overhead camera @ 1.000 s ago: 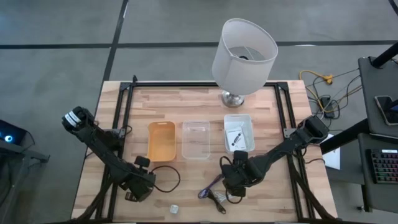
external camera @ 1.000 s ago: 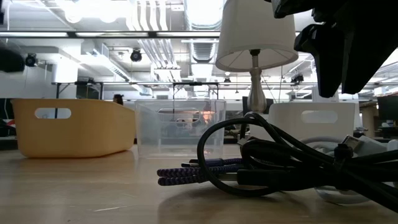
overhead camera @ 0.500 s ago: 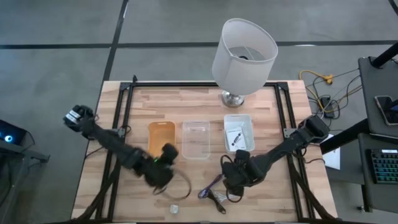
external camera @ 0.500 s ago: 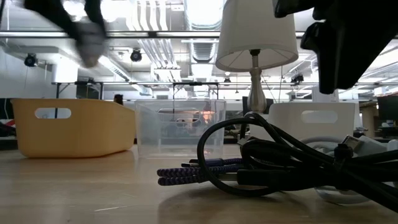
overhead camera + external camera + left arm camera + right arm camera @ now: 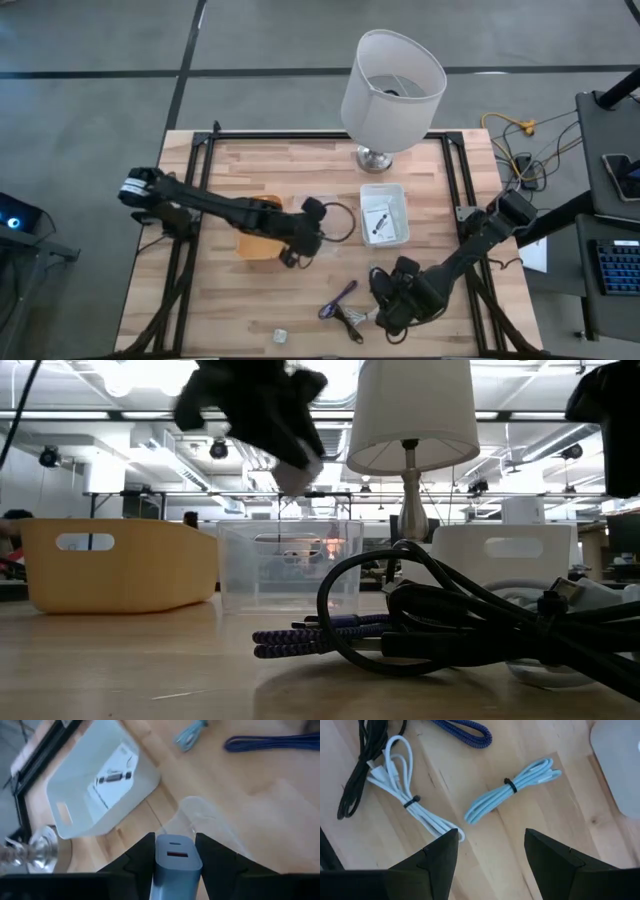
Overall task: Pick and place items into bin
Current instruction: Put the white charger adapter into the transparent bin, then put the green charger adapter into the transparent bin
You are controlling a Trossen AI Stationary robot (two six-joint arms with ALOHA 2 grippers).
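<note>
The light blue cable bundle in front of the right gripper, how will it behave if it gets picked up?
The light blue cable bundle is tied only at its middle by a dark tie, so its looped ends will probably droop. It looks thin, so likely light. The right gripper, open above it, would probably hold best near the tie.

Orange bin (image 5: 258, 228), clear bin (image 5: 285, 565), white bin (image 5: 397, 204). Lamp (image 5: 392, 78) white, metal base. Cords: braided purple (image 5: 465, 731), pale blue (image 5: 512, 787), white (image 5: 402, 790), black (image 5: 470, 622). Light wooden table (image 5: 310, 300). Left gripper (image 5: 172, 851) holds pale grey charger (image 5: 172, 860).
</note>
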